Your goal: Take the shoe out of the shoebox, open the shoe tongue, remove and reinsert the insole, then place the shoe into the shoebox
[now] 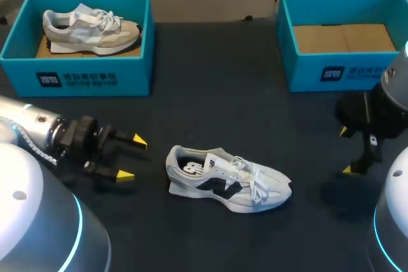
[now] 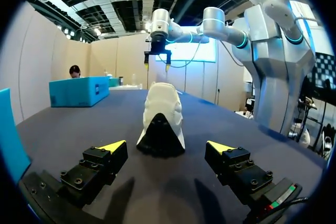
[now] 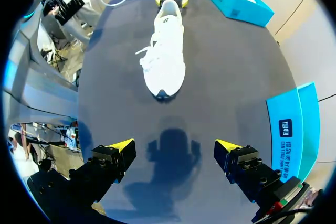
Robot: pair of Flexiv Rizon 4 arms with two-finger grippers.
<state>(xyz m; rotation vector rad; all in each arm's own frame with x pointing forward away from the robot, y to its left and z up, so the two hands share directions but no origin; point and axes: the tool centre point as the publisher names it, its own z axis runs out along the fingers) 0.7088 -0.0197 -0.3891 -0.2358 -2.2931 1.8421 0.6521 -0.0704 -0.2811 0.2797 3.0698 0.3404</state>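
The shoe (image 1: 228,183) lies on the table, outside either box. The left gripper (image 1: 132,157) at its nine o'clock and the right gripper (image 1: 346,151) at three both gape wide and hold nothing. Pushing on the heel alone could skid the shoe sideways.

A shoe (image 1: 226,183) lies on the table (image 1: 210,113), heel to the left and toe to the right. The left gripper (image 1: 132,157) is near its heel. The right gripper (image 1: 346,151) is well past its toe. Behind stand a left box (image 1: 89,74) with a second shoe (image 1: 89,27) in it, and a right box (image 1: 338,74).
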